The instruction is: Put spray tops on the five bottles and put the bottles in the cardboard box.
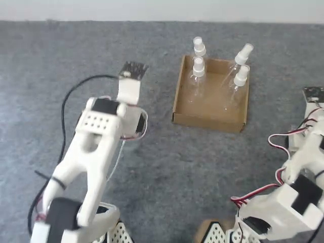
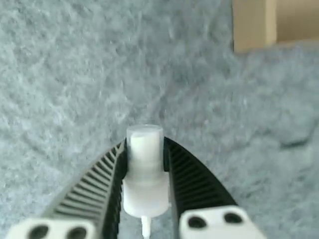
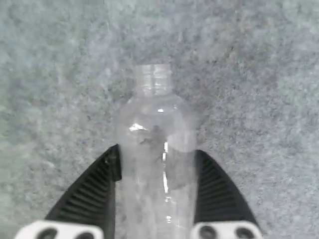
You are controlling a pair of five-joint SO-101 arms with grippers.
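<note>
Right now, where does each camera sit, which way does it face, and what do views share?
High view: fixed overhead, looking down at grey carpet, the cardboard box with four spray-topped bottles; left arm and right arm show.
Left wrist view: on the left wrist, facing along the left gripper, shut on a spray top, toward the cardboard box.
Right wrist view: on the right wrist, facing along the right gripper, opening at an uncapped bottle, down at carpet.
Shared: high and left wrist views both show the cardboard box.

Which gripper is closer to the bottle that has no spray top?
Right. The right gripper is at the uncapped bottle; the left gripper is farther off, holding a spray top.
</note>
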